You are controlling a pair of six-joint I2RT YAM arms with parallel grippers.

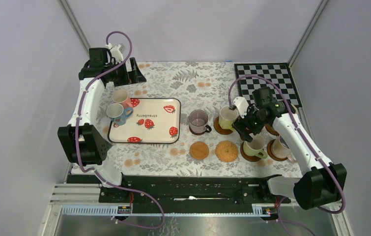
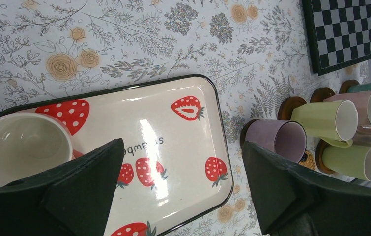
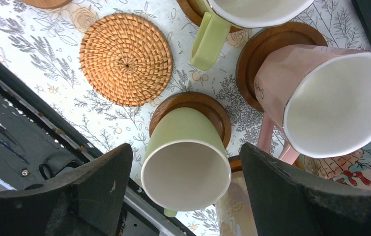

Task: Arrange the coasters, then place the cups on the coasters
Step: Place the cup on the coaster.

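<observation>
Floral cloth (image 1: 193, 83) covers the table, with a checkerboard mat (image 1: 267, 78) at the far right corner. I have the left pincer (image 2: 182, 146) released, fingers spread wide with nothing between them, hanging over the strawberry tray (image 1: 151, 109). 2 cups wait at that tray's left edge: a pink mug (image 2: 23, 145) right beside the finger at the left of the wrist view, and a blue-handled mug (image 1: 116, 113) just nearer me.

The right pincer (image 3: 185, 147) is released too, hovering above a green cup (image 3: 185, 164) that stands on its dark coaster, clear of both fingers. A pink cup (image 3: 330, 93) stands just to its right. 2 coasters lie bare to the left of this pincer: the woven coaster (image 3: 126, 59) and, beyond it, a plain tan coaster (image 1: 199, 150).

I judge the left arm nearer the 2 loose cups, which must travel rightwards to those discs. Tray lettering looks like "strawberry", upside down from my side; small writing on the pink cup is illegible.
</observation>
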